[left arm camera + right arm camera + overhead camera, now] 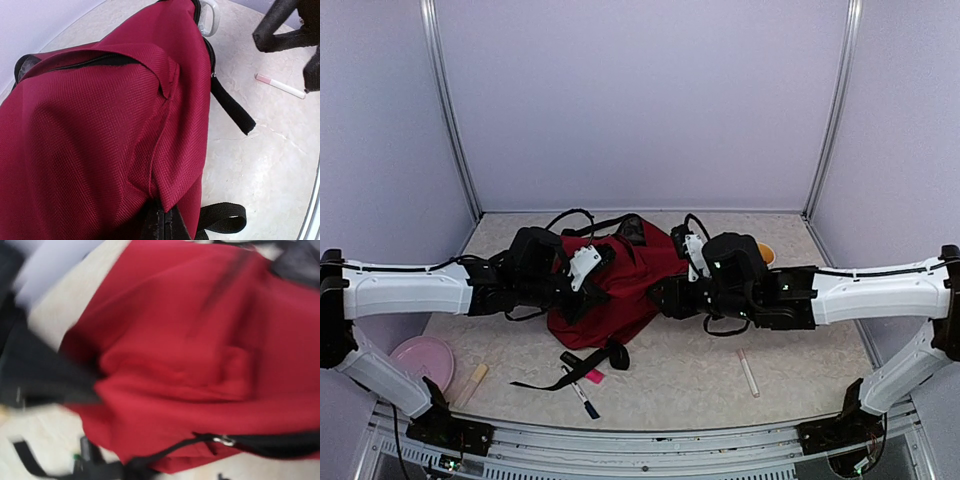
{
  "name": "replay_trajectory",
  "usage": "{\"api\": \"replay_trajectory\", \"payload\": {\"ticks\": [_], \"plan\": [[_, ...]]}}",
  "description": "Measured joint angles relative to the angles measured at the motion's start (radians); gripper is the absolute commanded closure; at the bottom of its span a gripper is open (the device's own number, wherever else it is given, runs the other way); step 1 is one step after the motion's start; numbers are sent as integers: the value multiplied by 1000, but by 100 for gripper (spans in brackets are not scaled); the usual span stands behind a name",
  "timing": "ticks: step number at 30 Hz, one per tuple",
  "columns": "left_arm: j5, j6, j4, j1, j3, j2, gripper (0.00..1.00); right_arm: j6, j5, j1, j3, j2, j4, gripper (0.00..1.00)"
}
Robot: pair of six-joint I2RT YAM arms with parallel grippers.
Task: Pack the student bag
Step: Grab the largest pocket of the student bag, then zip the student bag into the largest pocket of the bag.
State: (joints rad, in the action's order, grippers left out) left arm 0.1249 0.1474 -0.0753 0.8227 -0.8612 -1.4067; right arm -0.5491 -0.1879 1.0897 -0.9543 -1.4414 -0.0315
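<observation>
Left pincer (161, 224) clamped on student bag (100, 140) fold, fabric bulging ahead

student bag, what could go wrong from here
1. The left gripper pinches only a thin fold of the student bag; it may slip free.
2. A loose black strap lies by the markers; dragging the bag could sweep them away.
3. The right gripper works over the same bag; the arms could collide.

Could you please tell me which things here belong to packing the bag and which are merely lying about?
Job: dark red fabric backpack with black straps; probably for packing, slim white pen with pink end, dark-tipped marker pen.
Lying about: round pink plate; small orange object.
</observation>
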Motion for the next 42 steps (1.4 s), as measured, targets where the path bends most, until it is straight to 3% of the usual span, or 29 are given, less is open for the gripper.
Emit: {"api": "replay_trajectory", "payload": {"ticks": [4,11,16,21,28,42], "plan": [[5,-11,18,18,0,-21,100,-235,16,-8,-27,-42,76,25],[5,-12,24,40,-8,-37,100,-403,20,-8,-107,-161,139,28],[5,-5,27,53,-11,-42,100,-444,19,-26,-108,-168,115,42],[3,7,27,53,-15,-46,100,-439,20,-53,-109,-182,92,71],[2,18,26,54,-15,-46,100,-429,26,-62,-102,-183,90,100],[-45,58,-15,47,-23,-33,100,-300,153,-170,-29,-79,169,100]]}}
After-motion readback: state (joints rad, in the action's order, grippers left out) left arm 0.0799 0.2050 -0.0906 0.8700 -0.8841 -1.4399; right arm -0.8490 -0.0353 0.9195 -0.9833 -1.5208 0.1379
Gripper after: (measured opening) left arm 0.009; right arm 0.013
